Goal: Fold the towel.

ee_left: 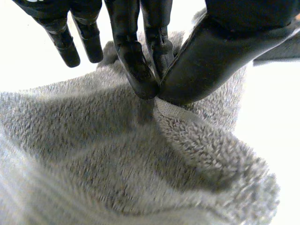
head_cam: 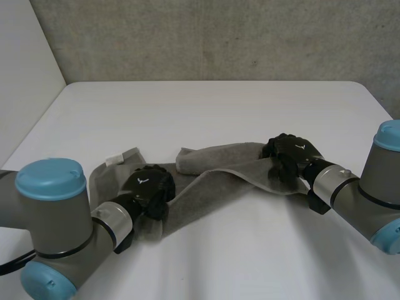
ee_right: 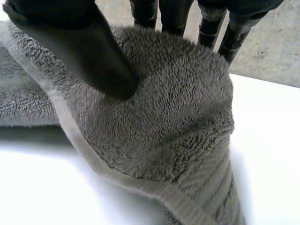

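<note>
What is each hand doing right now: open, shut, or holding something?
Left hand: shut on the towel, pinching a fold.
Right hand: shut on the towel, pinching it near its hemmed edge.

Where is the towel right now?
In the head view the towel lies bunched on the table, left hand pinching near its left end, right hand its right end.
</note>
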### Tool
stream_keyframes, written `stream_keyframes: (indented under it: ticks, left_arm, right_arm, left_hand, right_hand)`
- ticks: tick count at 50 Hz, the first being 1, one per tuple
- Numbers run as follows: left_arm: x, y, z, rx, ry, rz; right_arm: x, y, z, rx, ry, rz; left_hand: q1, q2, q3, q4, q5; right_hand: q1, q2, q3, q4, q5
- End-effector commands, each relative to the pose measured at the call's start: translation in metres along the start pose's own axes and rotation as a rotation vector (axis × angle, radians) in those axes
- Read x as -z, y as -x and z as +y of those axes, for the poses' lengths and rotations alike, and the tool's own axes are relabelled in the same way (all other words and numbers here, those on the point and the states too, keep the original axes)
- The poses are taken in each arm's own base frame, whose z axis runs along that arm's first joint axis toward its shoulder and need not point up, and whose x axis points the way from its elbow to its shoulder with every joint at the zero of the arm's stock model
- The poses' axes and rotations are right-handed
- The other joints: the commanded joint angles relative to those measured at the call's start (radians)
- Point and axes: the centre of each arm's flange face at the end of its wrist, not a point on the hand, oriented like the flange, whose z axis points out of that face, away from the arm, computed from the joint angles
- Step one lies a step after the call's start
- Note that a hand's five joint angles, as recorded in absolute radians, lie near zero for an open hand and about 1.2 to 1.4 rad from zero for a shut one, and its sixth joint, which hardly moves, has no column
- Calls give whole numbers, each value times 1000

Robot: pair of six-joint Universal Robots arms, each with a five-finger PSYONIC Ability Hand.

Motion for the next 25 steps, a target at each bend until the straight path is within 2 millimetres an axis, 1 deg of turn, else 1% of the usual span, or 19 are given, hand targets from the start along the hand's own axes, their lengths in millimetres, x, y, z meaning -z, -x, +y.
stream_keyframes:
  ticks: [1,2,3,4,5,6,8,9,11,12,14,16,17,19,20,22,23,24,25]
  left_arm:
    - [14,-6,-24,-4,-81,57]
    - [19,-5,-38,-8,-130,59]
    - [19,-5,-38,-8,-130,59]
    - [21,-1,-48,-11,-162,46]
    - [24,2,-56,-13,-192,35]
    - [24,2,-56,-13,-192,35]
    - [27,5,-66,-18,-224,25]
    - [27,5,-66,-18,-224,25]
    - [27,5,-67,-19,-230,24]
    - [27,5,-67,-19,-231,24]
    - [26,7,-68,-18,-234,18]
    - [25,10,-69,-17,-236,12]
    - [25,10,-69,-17,-236,12]
    - [23,12,-70,-16,-237,8]
    - [23,12,-70,-16,-237,8]
    - [22,16,-70,-11,-236,-5]
    - [22,16,-70,-11,-236,-6]
    - [21,19,-70,-7,-235,-13]
    - [21,19,-70,-7,-235,-13]
  right_arm:
    - [6,3,-8,15,-1,-27]
    - [10,3,-12,34,5,-21]
    - [16,4,-15,63,19,-18]
    - [16,4,-15,63,20,-18]
    - [22,6,-16,99,35,-18]
    - [22,6,-16,100,35,-18]
    - [41,15,-17,191,60,-24]
    - [41,15,-17,191,60,-24]
    - [62,24,-15,274,62,-32]
    - [63,24,-15,274,62,-32]
    - [79,31,-4,314,88,-37]
    - [83,33,2,321,105,-38]
    - [83,33,2,321,105,-38]
    - [88,33,12,315,134,-43]
    - [88,33,12,315,135,-43]
    - [90,24,16,313,152,-17]
    - [90,24,16,313,152,-17]
    - [91,18,17,313,157,2]
    - [91,18,17,313,157,2]
  left_hand:
    - [99,49,-52,-59,65]
    - [99,49,-52,-59,65]
    - [99,49,-52,-59,65]
    - [99,49,-52,-59,65]
    - [99,49,-52,-59,65]
    - [99,49,-52,-59,65]
    - [99,49,-52,-59,65]
    - [99,49,-52,-59,65]
    - [99,49,-52,-59,65]
    - [99,49,-52,-59,65]
    - [99,49,-52,-59,65]
    - [99,49,-52,-59,65]
    - [99,49,-52,-59,65]
    - [99,49,-52,-59,65]
    - [99,49,-52,-59,65]
    - [99,49,-52,-59,65]
    - [99,49,-52,-59,65]
    - [99,49,-52,-59,65]
    - [99,49,-52,-59,65]
  right_hand:
    - [-752,-746,-44,-76,-766]
    - [-986,-980,-44,-76,-1001]
    - [-986,-980,-44,-76,-1001]
    - [-986,-980,-44,-76,-1001]
    - [-986,-980,-44,-76,-1001]
    - [-986,-980,-44,-76,-1001]
    - [-986,-980,-44,-76,-1001]
    - [-986,-980,-44,-76,-1001]
    - [-986,-980,-44,-76,-1001]
    - [-986,-980,-44,-76,-1001]
    - [-986,-980,-44,-76,-1001]
    - [-986,-980,-44,-76,-1001]
    - [-986,-980,-44,-76,-1001]
    - [-947,-940,-44,-76,-961]
    - [-947,-940,-44,-76,-961]
    - [-891,-885,-44,-76,-906]
    - [-891,-885,-44,-76,-905]
    - [-833,-826,-44,-76,-847]
    - [-832,-826,-44,-76,-847]
